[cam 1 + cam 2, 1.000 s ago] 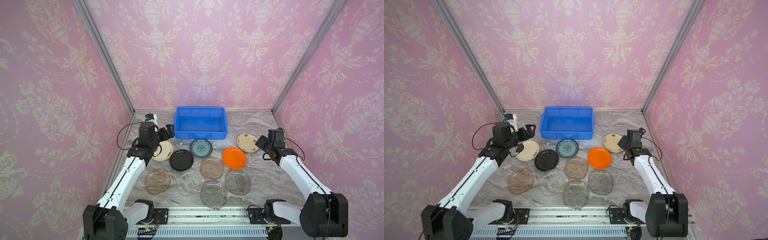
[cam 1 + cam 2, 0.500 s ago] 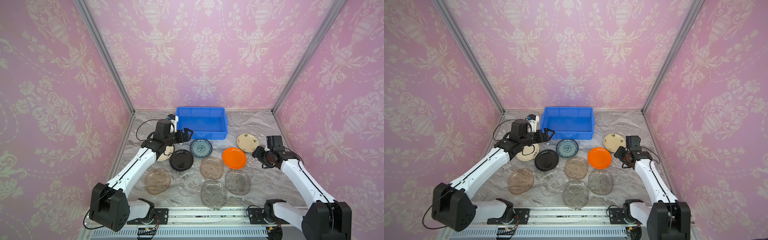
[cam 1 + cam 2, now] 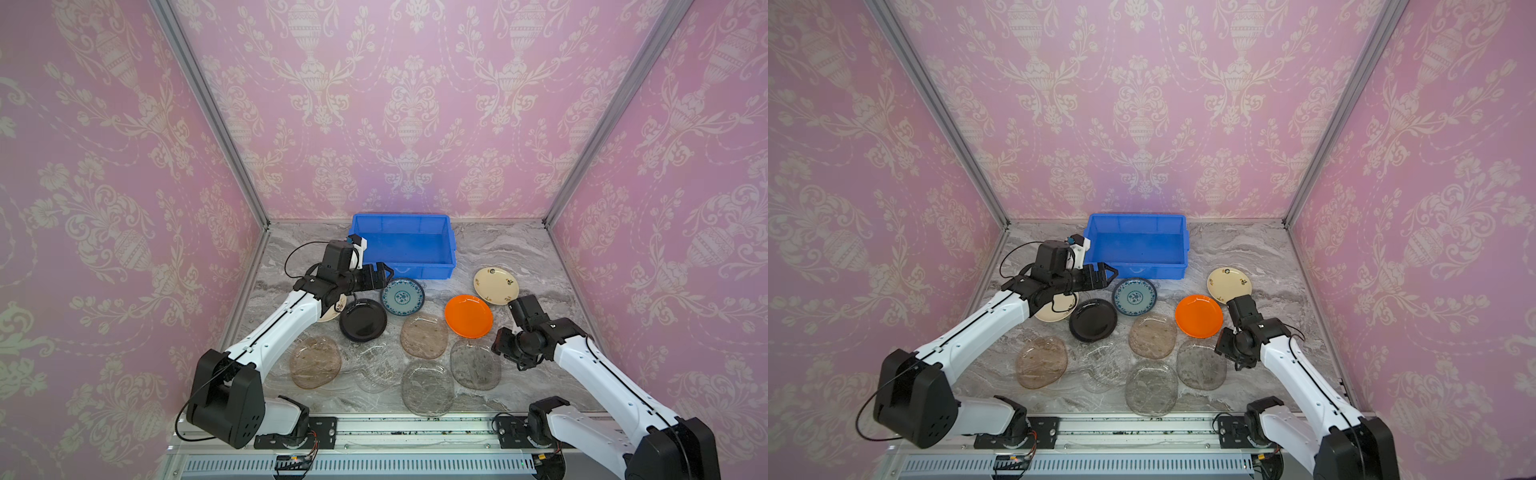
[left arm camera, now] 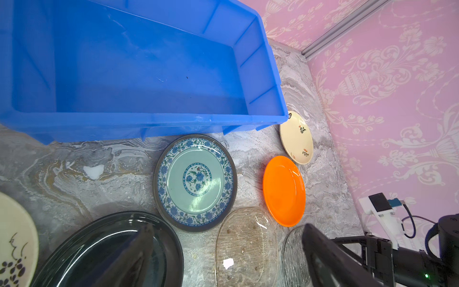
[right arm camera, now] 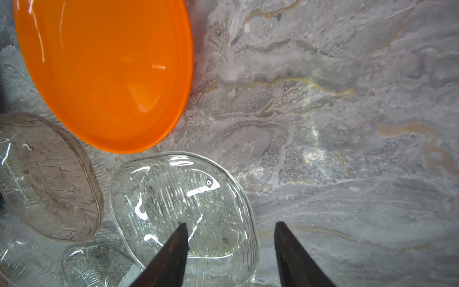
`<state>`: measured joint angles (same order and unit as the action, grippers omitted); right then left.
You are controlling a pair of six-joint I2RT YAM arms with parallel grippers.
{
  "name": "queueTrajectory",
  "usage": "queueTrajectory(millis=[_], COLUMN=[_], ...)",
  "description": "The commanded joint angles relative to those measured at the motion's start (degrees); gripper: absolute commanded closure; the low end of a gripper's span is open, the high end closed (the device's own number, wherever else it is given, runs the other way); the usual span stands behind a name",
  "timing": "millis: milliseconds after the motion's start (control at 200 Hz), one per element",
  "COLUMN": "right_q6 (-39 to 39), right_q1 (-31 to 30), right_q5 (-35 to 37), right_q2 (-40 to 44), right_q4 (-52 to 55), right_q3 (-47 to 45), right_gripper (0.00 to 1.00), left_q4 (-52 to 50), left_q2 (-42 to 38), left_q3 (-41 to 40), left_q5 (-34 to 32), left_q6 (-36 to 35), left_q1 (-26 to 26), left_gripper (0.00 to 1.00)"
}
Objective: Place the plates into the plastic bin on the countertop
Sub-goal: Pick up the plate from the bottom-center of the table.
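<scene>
Left gripper (image 3: 385, 274), jaws wide and empty, had swung in from the left edge to the teal plate (image 3: 402, 296). Right gripper (image 5: 230, 227), jaws narrowing yet apart, had drawn back to straddle a clear plate (image 5: 183, 206) at its rim. First pickups were pending: one plastic bin (image 3: 403, 264), empty; five round and five translucent plates on the countertop (image 3: 519, 249).

A bright blue bin (image 3: 415, 270) stands at the back of the marble countertop (image 3: 507, 249). Flat in front of it lie a teal patterned plate (image 3: 402, 296), a black plate (image 3: 363, 320), an orange plate (image 3: 468, 316), a right cream plate (image 3: 496, 285) and a left cream plate (image 3: 1054, 311) that is partly hidden. Nearer the front lie two brownish see-through plates (image 3: 424, 335) (image 3: 315, 361) and three clear plates (image 3: 475, 364) (image 3: 427, 387) (image 3: 376, 368).
</scene>
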<state>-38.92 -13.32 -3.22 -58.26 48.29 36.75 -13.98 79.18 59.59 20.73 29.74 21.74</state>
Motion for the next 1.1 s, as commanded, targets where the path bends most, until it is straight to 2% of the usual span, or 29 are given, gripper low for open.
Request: queueTrajectory(millis=[0,195,265,560,826,1096], right_q6=[-2.1,-3.3,-3.6,-6.9,-6.5,-6.6], right_q1=[-0.5,-1.0,-1.0,-1.0,-1.0,-1.0], right_q5=[-0.8,-1.2,-1.1,-4.8,-3.4,-2.6], right_q2=[0.1,-0.7,-0.7,2.2,4.6,6.3], right_q4=[0.2,-3.3,-4.7,-13.9,-12.8,-11.9], right_q3=[-1.7,-5.2,-6.7,-13.1,-14.2,-15.1], right_gripper=[0.44,0.49,0.56,0.57,0.57,0.62], left_q4=[0.2,1.0,0.8,1.4,2.3,2.5], left_q2=[0.2,0.2,0.3,0.4,1.5,1.6], left_q3=[0.8,0.5,0.7,0.2,-0.2,-0.4], left_q5=[0.5,0.1,0.2,0.1,0.0,-0.3], left_q6=[1.0,1.4,1.2,1.4,1.5,1.6], left_q1=[0.8,0.9,0.9,0.9,0.9,1.0], left_gripper=[0.05,0.05,0.06,0.06,0.07,0.07])
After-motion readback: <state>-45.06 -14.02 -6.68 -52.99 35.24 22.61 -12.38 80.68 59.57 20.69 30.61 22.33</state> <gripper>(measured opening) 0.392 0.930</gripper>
